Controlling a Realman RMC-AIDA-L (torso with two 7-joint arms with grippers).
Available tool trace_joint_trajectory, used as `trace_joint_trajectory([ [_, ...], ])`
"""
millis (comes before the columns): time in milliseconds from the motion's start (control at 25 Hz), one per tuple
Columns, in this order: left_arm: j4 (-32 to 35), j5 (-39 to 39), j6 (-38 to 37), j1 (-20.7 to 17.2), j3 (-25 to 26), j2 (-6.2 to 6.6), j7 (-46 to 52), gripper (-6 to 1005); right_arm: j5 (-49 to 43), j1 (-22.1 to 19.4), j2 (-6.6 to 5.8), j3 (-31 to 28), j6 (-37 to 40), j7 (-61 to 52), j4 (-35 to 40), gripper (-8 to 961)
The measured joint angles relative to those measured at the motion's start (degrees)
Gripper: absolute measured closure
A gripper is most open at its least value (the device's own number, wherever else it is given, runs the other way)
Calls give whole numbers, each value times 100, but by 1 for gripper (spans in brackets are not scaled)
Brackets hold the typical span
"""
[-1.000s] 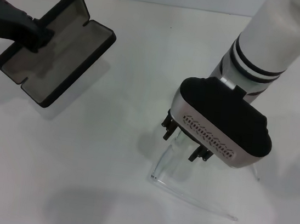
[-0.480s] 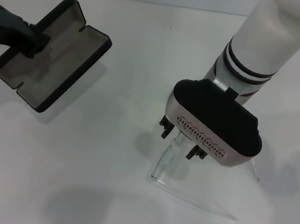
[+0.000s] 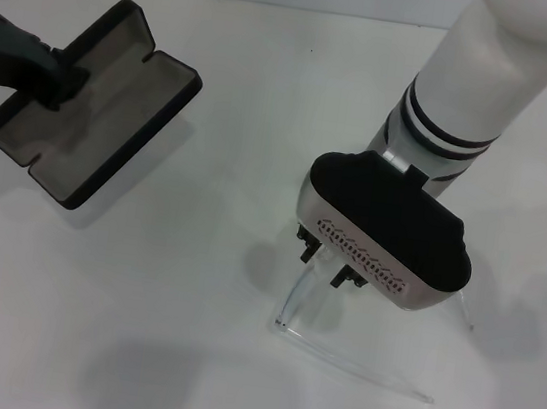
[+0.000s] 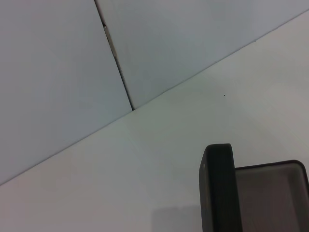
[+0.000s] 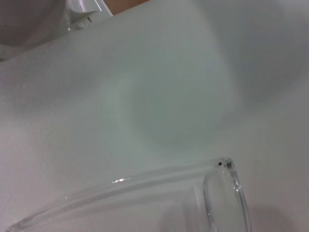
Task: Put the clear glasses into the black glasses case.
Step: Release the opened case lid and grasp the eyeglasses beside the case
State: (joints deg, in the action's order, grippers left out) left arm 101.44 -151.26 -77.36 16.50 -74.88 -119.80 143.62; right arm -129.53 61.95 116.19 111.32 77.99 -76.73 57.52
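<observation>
At lower right, the right gripper (image 3: 330, 262) hangs low over the clear glasses (image 3: 354, 361) on the white table (image 3: 186, 334); its fingers look about half open, though whether they grip I cannot tell. To pick cleanly, it should pinch the lens front (not a thin arm). At upper left, the left gripper (image 3: 63, 81) clamps the open black glasses case (image 3: 111, 133).

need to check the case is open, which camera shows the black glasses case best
The head view: the whole black glasses case lies open, the left gripper at it. The left wrist view shows only one corner. The right wrist view shows none of it.
</observation>
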Motion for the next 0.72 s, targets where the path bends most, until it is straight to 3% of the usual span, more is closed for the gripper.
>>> trace_joint_trajectory([
  [200, 38, 0, -2, -61, -30, 0, -2, 800, -2, 11, 0, 34, -55, -53, -38, 495],
  [720, 78, 0, -7, -102, -95, 0, -11, 800, 3, 15, 0, 174, -123, -202, -66, 777],
])
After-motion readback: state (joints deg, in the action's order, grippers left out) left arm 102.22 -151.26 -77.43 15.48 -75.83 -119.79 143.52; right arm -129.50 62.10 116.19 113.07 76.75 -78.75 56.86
